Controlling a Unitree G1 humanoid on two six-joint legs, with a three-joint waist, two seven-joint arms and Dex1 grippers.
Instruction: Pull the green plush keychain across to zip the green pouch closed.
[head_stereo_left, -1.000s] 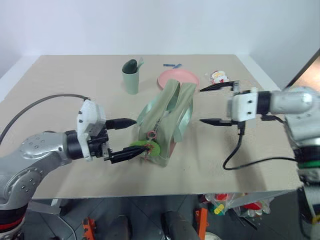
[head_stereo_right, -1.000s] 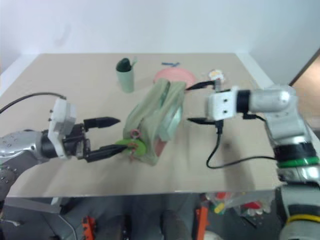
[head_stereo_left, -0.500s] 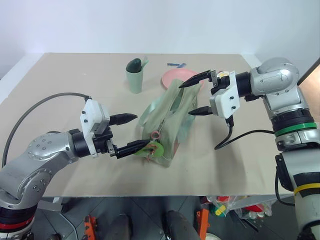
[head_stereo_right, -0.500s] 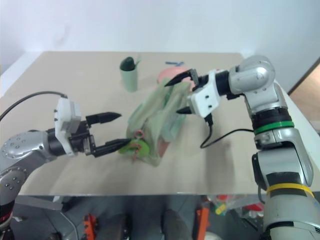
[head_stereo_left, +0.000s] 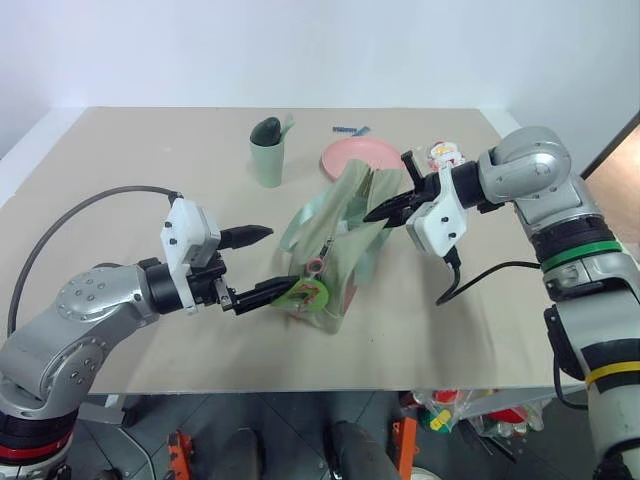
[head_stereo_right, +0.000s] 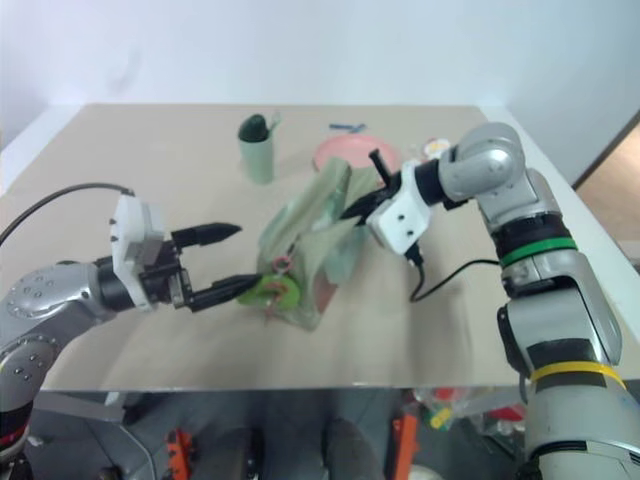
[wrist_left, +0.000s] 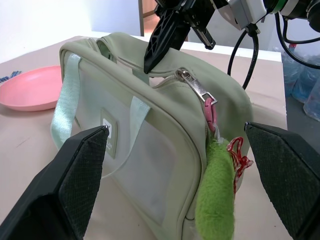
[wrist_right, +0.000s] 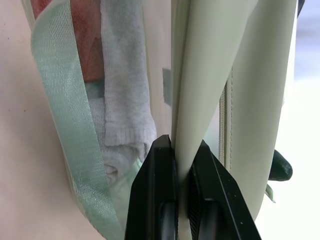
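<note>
The green pouch (head_stereo_left: 335, 245) stands mid-table, its end facing my left arm. The green plush keychain (head_stereo_left: 306, 295) hangs from the zipper pull (wrist_left: 202, 95) at that near end. My left gripper (head_stereo_left: 277, 262) is open and level, its fingers (wrist_left: 75, 190) either side of the keychain (wrist_left: 215, 200); the lower fingertip is close to the plush. My right gripper (head_stereo_left: 375, 212) is shut on the pouch's top fabric at the far end. In the right wrist view both fingers (wrist_right: 160, 165) pinch a fold of the pouch (wrist_right: 210, 75).
A sage-green cup (head_stereo_left: 267, 160) and a pink plate (head_stereo_left: 348, 156) stand behind the pouch. A small toy packet (head_stereo_left: 441, 154) and a blue item (head_stereo_left: 349, 130) lie further back. The table's front edge (head_stereo_left: 300, 388) runs near my left arm.
My right gripper has swung left and down onto the pouch's far end and shut on its top fabric. My left gripper stays open by the keychain.
</note>
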